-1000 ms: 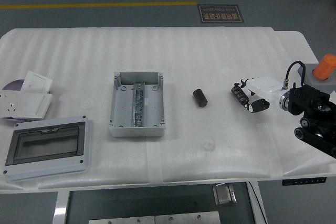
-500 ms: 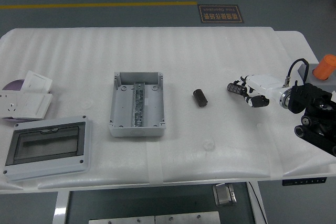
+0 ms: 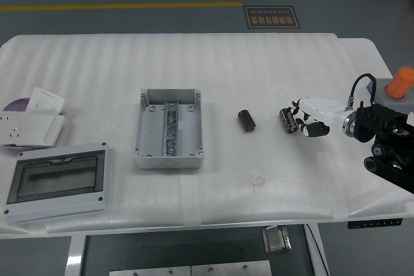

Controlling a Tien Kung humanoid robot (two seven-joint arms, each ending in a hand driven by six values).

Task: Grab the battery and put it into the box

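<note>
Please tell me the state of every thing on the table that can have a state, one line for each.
battery: lying on the table, not held.
grey box: open, no lid, no battery inside.
cover with clear window: lying flat, apart from the grey box.
right hand: right of the battery, fingers curled, holding a second battery.
orange knob: upright at the table's right edge.

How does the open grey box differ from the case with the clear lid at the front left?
The grey box lies open with no lid, showing a metal rail down its middle; the lidded case is closed under a dark transparent cover. The box sits square to the table mid-table, the case slightly skewed at the near left edge. Both are grey rectangular enclosures, untouched by the right hand.
</note>
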